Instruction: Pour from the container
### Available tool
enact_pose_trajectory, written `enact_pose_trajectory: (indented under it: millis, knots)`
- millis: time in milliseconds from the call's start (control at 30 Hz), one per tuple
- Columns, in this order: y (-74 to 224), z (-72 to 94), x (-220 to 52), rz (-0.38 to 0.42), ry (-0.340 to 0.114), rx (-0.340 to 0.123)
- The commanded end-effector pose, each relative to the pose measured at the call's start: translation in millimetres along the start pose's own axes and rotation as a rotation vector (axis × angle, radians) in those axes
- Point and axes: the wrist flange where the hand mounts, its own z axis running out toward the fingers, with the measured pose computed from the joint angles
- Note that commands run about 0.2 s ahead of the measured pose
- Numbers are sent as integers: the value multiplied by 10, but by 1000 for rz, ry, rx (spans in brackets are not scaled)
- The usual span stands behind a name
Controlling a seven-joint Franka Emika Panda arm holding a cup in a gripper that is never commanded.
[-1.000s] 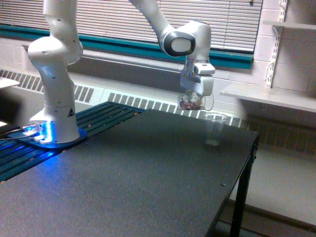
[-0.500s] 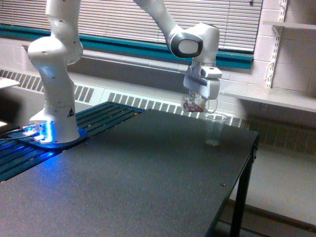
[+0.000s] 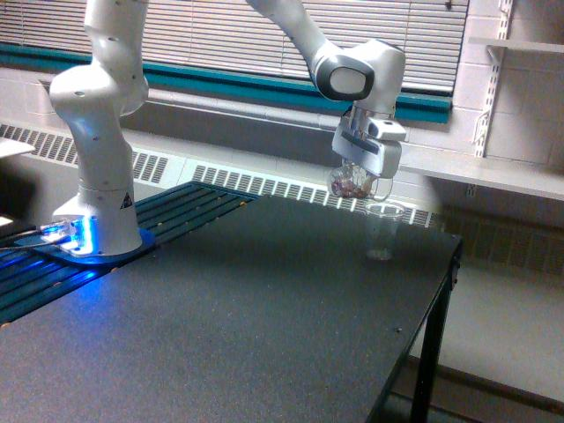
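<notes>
Clear plastic container (image 3: 354,183) sits pinched in the gripper (image 3: 359,179), tilted, reddish bits inside. It hangs just above-left of the narrower cup (image 3: 382,231) on the table's (image 3: 220,326) far right.

White arm (image 3: 97,132); clear container (image 3: 351,183), reddish contents; black table (image 3: 220,317).

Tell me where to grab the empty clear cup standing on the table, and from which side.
Grip the empty cup around its middle wall, coming from the exterior view's right. It stands upright with an open mouth, and the gripper holding the filled container crowds its upper left.
</notes>
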Motion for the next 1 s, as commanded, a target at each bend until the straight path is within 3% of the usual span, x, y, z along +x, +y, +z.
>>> enact_pose_trajectory:
  millis: [33,1000]
  knots:
    - [1,-87,25,-57,-34,-3]
    - [64,-130,77,-90,-130,-16]
